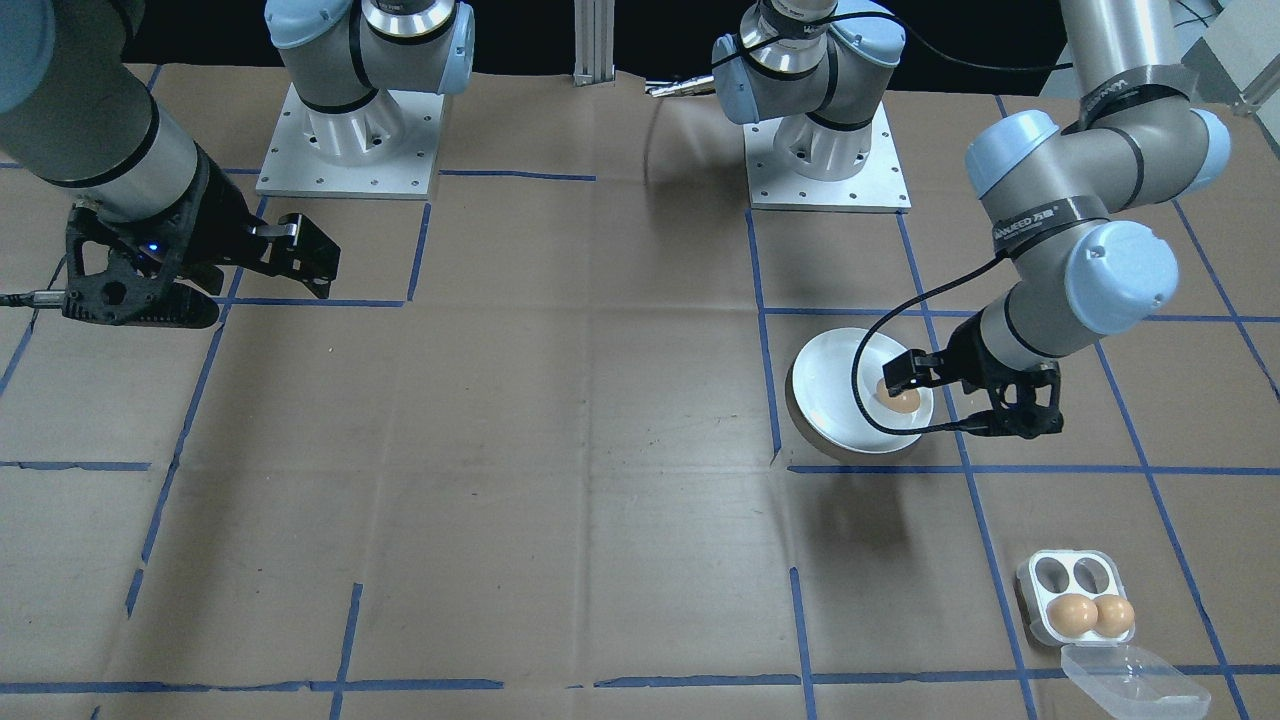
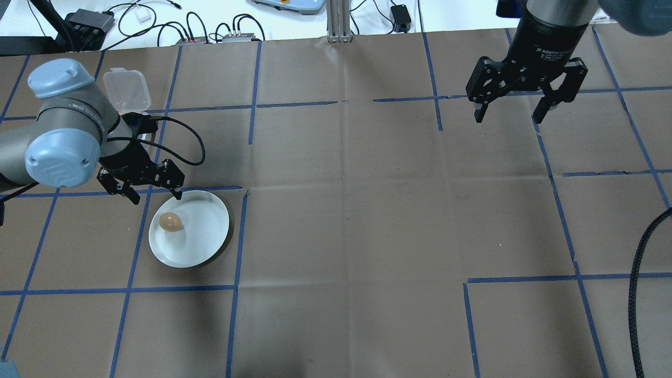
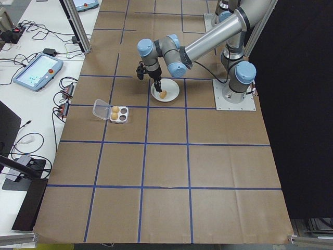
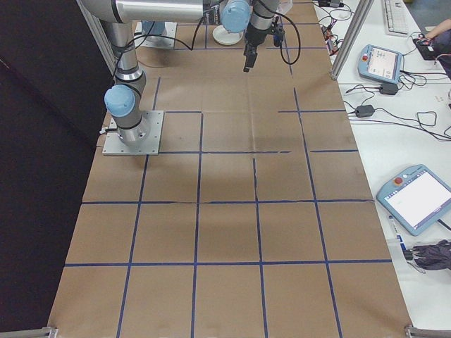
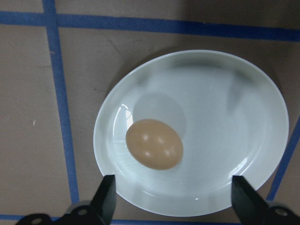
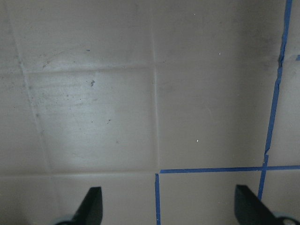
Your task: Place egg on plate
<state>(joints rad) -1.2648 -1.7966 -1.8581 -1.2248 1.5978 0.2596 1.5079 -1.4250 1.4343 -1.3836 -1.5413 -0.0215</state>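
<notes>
plate (image 2: 202, 239), round, white, shallow, sits on brown paper table cover (image 2: 346, 210) marked off with blue tape lines (image 2: 239, 239). one brown egg (image 2: 171, 221) lies on the plate, off-centre toward the robot's left side, resting free; wrist view shows it lying on its side with nothing touching it.

left gripper (image 2: 142, 190) hangs above the plate's rim, fingers spread wide, empty. in the left wrist view both fingertips (image 5: 107, 197) frame the plate's near edge, clear of the egg.

egg tray (image 1: 1072, 592), small, square, white, four cups: two brown eggs (image 1: 1072, 614) in the cups nearer the front-facing camera, the other two cups bare. its clear lid (image 1: 1130, 680) is swung open, lying flat beside the tray. tray stands well apart from the plate.

right gripper (image 2: 512, 107) off at the far right in the overhead view, raised above bare paper, fingers wide, holding nothing. its body carries white lettering, partly legible: "2f adaptive...". the rest i cannot read.

grey band (image 1: 1040, 215) on the left arm bears writing, too blurred to make out.
</notes>
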